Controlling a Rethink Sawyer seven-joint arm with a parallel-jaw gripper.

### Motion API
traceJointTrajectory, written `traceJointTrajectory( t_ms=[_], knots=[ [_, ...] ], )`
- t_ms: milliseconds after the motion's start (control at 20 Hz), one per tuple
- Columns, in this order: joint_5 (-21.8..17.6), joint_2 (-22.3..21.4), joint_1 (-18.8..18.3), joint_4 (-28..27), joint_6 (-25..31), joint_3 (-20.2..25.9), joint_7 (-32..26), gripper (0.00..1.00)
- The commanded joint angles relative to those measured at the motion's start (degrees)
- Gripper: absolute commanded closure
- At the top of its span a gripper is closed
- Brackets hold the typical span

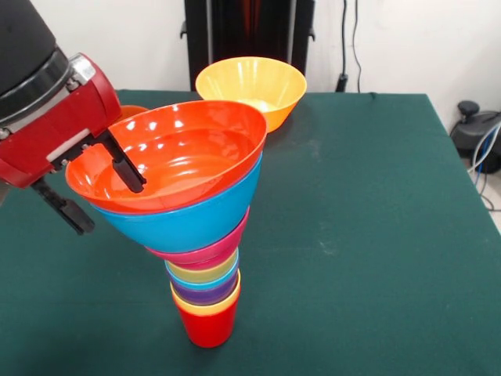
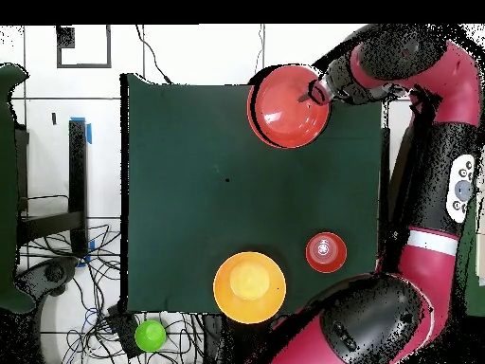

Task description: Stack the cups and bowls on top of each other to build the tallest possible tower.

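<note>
The tower (image 1: 205,258) stands near the table's front edge on a red cup (image 1: 208,325). Yellow, purple, blue and pale yellow cups are nested above it, then a pink bowl (image 1: 207,252), a large blue bowl (image 1: 188,219) and a wide orange bowl (image 1: 176,153) on top. The upper part leans left. My gripper (image 1: 109,207) straddles the orange bowl's left rim, one finger (image 1: 125,166) inside and one (image 1: 66,207) outside, jaws apart. From overhead the tower shows as the orange bowl (image 2: 287,106), with the gripper (image 2: 314,92) at its rim.
A large yellow-orange bowl (image 1: 252,86) sits upright at the table's far side, also in the overhead view (image 2: 249,286). A small orange bowl (image 2: 326,251) sits beside it, mostly hidden behind the tower in the front view (image 1: 129,111). A green object (image 2: 150,335) lies off the table.
</note>
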Motion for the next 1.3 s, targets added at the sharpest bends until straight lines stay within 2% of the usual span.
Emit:
traceJointTrajectory(
  t_ms=[50, 1300],
  knots=[
    [0.0, 0.5, 3.5, 0.5, 2.2, -4.6, 11.8, 0.00],
    [0.7, 0.7, 4.7, -1.3, 3.5, -6.0, 11.0, 0.00]
  ],
)
